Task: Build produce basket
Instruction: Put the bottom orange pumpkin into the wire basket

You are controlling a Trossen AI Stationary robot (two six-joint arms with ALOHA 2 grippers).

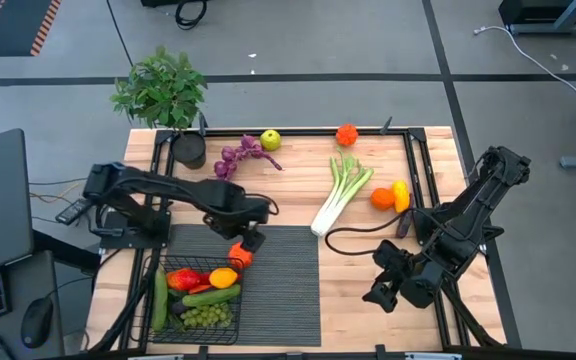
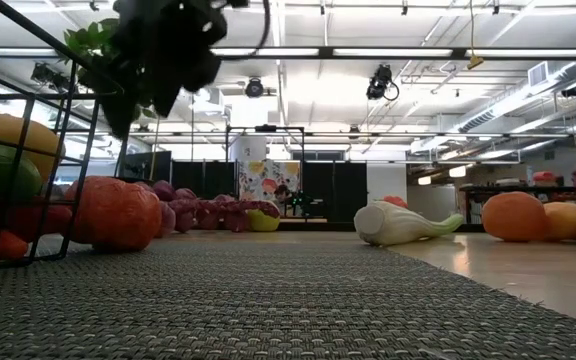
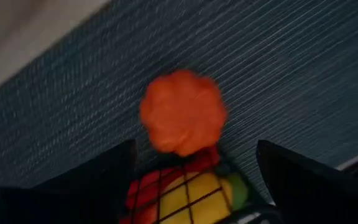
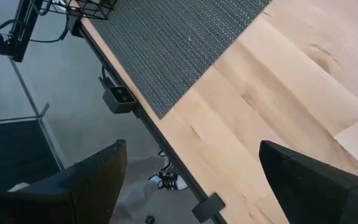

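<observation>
The black wire basket (image 1: 198, 300) stands at the table's near left on the ribbed mat and holds a cucumber, red peppers, a yellow fruit and green grapes. An orange-red lumpy toy fruit (image 1: 240, 256) lies on the mat just outside the basket's far right corner (image 2: 116, 213). My left gripper (image 1: 251, 238) hangs open just above it, pointing down. In the left wrist view its fingers stand on either side of the fruit (image 3: 182, 112) without touching it. My right gripper (image 1: 393, 285) waits open over the table's near right, with nothing between its fingers (image 4: 191, 155).
More produce lies on the bare wood: a string of purple onions (image 1: 238, 157), a green apple (image 1: 270, 140), a red-orange fruit (image 1: 346, 134), a leek (image 1: 340, 195), an orange (image 1: 382, 198) and a yellow fruit (image 1: 401, 195). A potted plant (image 1: 163, 95) stands at the far left corner. The dark mat (image 1: 283, 290) lies right of the basket.
</observation>
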